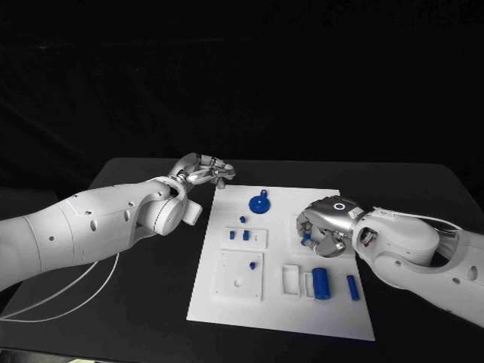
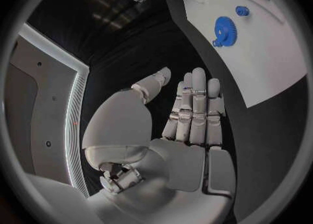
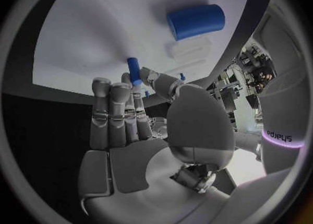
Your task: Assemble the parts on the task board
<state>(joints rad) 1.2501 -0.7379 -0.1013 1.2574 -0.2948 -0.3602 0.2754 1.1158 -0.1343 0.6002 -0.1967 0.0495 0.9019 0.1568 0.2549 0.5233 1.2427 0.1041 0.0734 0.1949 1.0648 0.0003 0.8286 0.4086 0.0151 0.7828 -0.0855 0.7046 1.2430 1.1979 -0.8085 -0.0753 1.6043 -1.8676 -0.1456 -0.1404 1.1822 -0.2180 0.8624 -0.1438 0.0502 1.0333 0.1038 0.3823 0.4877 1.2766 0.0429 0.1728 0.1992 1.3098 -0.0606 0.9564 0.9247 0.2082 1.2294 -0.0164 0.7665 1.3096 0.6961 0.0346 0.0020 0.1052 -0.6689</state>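
We keep the right robot hand (image 1: 325, 224) pinching the small blue plastic peg (image 3: 133, 70) upright over the white task board (image 1: 340, 314); the left robot hand (image 1: 203, 171) waits open beside that board.

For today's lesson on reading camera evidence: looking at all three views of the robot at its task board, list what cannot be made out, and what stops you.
- Head view: the right hand covers the task board beneath it; its grip on the small blue pin is unclear.
- Head view: the small parts are too tiny to show fine detail.
- Left wrist view: the blue gear lies near the rim, distorted.
- Left hand: holds nothing.
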